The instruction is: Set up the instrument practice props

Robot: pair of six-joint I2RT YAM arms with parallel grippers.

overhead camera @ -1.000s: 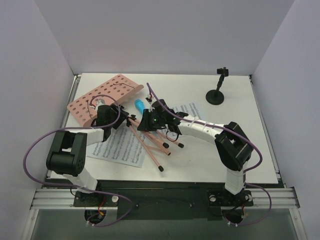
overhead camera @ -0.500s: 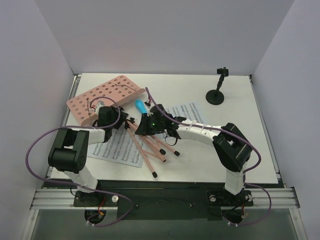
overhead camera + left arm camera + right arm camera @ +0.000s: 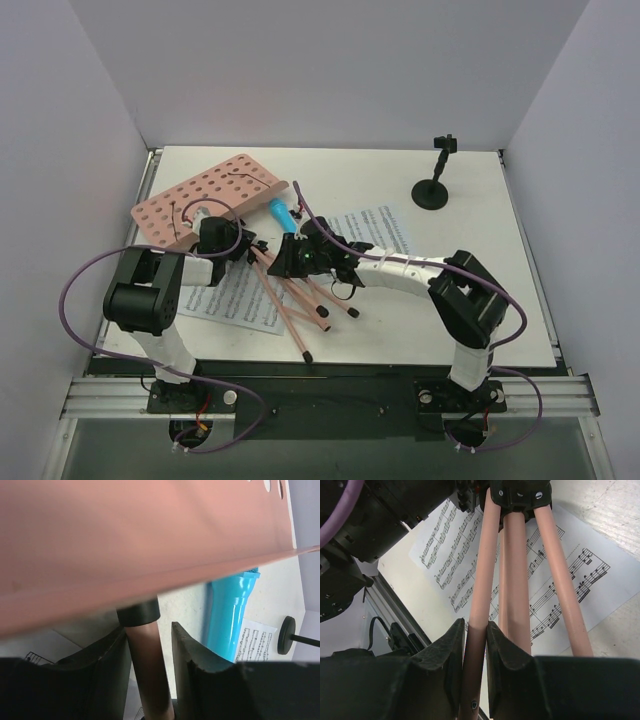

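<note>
Legs point(image 3: 300, 325) of the pink music stand point(image 3: 205, 195) have swung nearer the front edge than a second ago; the stand lies flat, its perforated plate at the far left of the table point(image 3: 490, 300), legs across a music sheet point(image 3: 235, 295). Right gripper point(image 3: 476, 630) is clamped on one leg; left gripper point(image 3: 148, 630) has narrowed, jaws partly apart around the stem point(image 3: 150, 680), firm contact unclear. Blue microphone point(image 3: 280, 212) lies just beside the stem; black mic stand point(image 3: 432, 190) stands upright, well apart at far right.

White table point(image 3: 520, 260) carries two sheet-music pages point(image 3: 385, 225); blue microphone point(image 3: 279, 211); black mic stand point(image 3: 432, 190).
</note>
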